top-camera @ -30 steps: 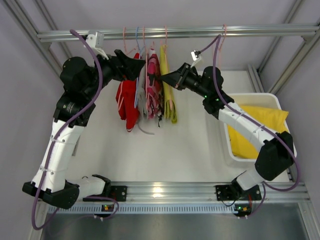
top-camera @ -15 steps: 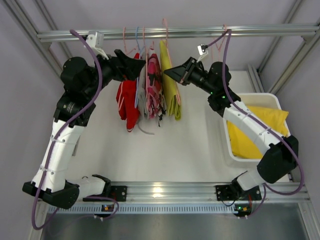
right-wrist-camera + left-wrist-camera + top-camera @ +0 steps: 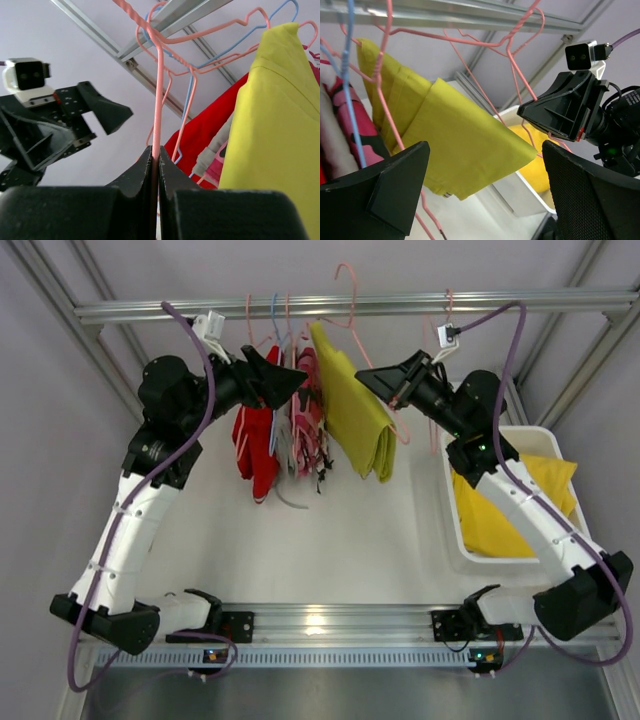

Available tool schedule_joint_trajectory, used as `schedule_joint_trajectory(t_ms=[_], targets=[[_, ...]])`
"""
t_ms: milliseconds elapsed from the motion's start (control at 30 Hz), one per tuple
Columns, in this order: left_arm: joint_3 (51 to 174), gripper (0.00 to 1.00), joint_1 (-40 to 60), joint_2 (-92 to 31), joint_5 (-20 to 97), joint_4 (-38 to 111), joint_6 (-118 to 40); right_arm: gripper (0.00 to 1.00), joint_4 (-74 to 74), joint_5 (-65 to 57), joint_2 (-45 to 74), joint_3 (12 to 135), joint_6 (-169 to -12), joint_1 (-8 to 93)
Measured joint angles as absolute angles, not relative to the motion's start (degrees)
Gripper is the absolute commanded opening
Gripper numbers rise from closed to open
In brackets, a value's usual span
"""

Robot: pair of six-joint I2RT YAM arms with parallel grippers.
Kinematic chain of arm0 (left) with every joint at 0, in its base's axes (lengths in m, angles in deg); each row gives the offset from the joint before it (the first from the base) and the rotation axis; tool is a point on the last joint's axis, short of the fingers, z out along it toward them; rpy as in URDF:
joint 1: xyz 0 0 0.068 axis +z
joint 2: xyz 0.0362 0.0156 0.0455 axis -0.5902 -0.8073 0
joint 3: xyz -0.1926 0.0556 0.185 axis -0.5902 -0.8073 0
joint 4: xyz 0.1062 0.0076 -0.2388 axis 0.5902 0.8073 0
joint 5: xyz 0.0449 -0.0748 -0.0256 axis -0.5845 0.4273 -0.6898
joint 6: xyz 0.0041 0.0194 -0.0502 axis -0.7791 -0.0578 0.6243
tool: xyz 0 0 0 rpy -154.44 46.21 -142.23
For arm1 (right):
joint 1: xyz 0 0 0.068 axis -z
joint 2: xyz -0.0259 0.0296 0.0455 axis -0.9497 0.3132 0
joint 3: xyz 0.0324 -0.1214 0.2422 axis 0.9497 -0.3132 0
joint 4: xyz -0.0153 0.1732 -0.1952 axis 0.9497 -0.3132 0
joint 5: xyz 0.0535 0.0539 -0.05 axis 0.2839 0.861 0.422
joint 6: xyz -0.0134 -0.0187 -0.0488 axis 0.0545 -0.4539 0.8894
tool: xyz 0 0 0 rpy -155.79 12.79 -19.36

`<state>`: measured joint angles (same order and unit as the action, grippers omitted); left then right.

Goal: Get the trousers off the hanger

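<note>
- Between the right jaws (image 3: pixel 155 159), closed on it, the hanger (image 3: pixel 158 100) is swinging rightward, pulling the trousers (image 3: pixel 365 420) clear of the other garments (image 3: pixel 308 405) for stripping.
- Left jaws (image 3: pixel 293 377) are waiting open.

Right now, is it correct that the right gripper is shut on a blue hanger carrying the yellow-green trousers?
Not quite: the right gripper is shut on a pink hanger, not a blue one, as the right wrist view shows; it does carry the yellow-green trousers.

The left arm (image 3: pixel 128 525) and right arm (image 3: pixel 522 512) have white shells, black joints, looping purple cables (image 3: pixel 70 645) and black fingers (image 3: pixel 385 195)
</note>
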<state>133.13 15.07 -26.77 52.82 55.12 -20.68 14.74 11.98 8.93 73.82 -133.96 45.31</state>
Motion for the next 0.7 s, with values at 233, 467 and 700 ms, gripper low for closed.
schedule_joint_trajectory(t_ms=[233, 467, 700], targets=[[128.79, 0.98, 15.07, -28.32, 59.22, 49.29, -12.86, 0.0, 13.61, 11.69, 0.14, 67.04, -134.53, 45.31], [124.39, 0.88, 11.81, -29.19, 61.21, 42.01, -4.84, 0.0, 11.51, 11.02, -3.86, 62.06, -134.96, 45.31], [124.02, 0.65, 4.2, -32.23, 58.89, 39.43, -2.13, 0.0, 8.6, 10.23, -5.5, 59.87, -135.86, 45.29]])
